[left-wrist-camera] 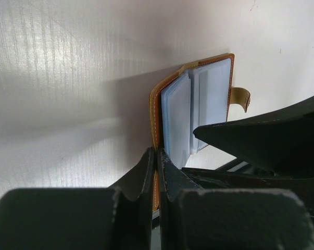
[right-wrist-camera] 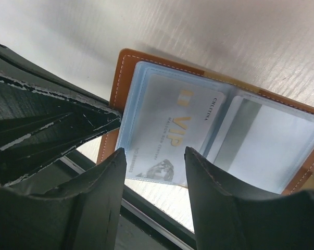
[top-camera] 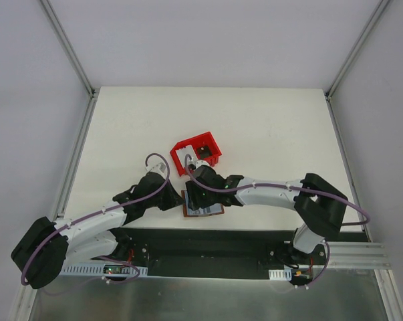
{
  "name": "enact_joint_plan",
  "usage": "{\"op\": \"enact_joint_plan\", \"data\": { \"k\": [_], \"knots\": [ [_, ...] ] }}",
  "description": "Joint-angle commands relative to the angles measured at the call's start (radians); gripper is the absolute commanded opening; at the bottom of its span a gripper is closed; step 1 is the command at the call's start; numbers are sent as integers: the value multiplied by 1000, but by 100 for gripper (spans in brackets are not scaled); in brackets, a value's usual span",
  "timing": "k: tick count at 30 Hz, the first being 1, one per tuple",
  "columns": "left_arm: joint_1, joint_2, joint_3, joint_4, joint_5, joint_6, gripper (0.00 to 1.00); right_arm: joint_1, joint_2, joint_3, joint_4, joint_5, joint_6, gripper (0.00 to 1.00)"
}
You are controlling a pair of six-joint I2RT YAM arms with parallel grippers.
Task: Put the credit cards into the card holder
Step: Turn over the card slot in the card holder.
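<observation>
The brown card holder (top-camera: 206, 209) lies open on the table close to its near edge, its pale blue clear sleeves facing up. My left gripper (left-wrist-camera: 157, 156) is shut on the holder's (left-wrist-camera: 155, 112) brown cover edge, pinning the left side. A whitish credit card (right-wrist-camera: 172, 125) with gold VIP lettering lies flat in the left sleeve of the holder (right-wrist-camera: 120, 78). Just above that card's near edge, my right gripper (right-wrist-camera: 154, 164) is open with nothing between its fingers. From above, the left gripper (top-camera: 178, 199) and right gripper (top-camera: 196, 195) crowd over the holder and hide most of it.
A red plastic bin (top-camera: 206, 142) stands just behind the holder. The holder's clasp tab (left-wrist-camera: 241, 99) sticks out at its right side. The black strip of the table's near edge (top-camera: 208, 237) runs right below the holder. The left gripper's fingers (right-wrist-camera: 52, 120) sit close beside my right ones.
</observation>
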Motion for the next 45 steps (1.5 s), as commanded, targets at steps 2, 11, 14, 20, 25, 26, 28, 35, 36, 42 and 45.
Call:
{"op": "enact_joint_plan", "data": {
  "k": [2,11,14,20,25,26,28,35,36,42,45],
  "knots": [
    [9,-19,6,1,20,8,0,12,13,57,-32,22,-21,52],
    [9,-18,8,1,21,10,0,16,55,91,-77,44,-25,53],
    [9,-25,2,1,9,5,0,23,73,117,-124,73,-23,53],
    [9,-48,-11,1,-2,-4,0,33,76,134,-149,103,-35,51],
    [9,-48,-20,1,-2,-4,0,43,60,149,-198,156,-40,47],
    [9,-48,-22,1,0,-4,0,44,56,151,-210,168,-40,47],
    [9,-50,-23,1,0,-6,0,44,49,154,-227,189,-38,45],
    [9,-47,-28,1,-7,-10,0,46,26,142,-241,219,-35,41],
    [9,-47,-28,1,-7,-9,0,46,23,142,-244,222,-34,40],
    [9,-47,-29,1,-5,-7,0,46,-3,143,-270,258,-34,38],
    [9,-47,-29,0,-5,-6,0,46,-20,140,-285,274,-32,37]
  ]
}}
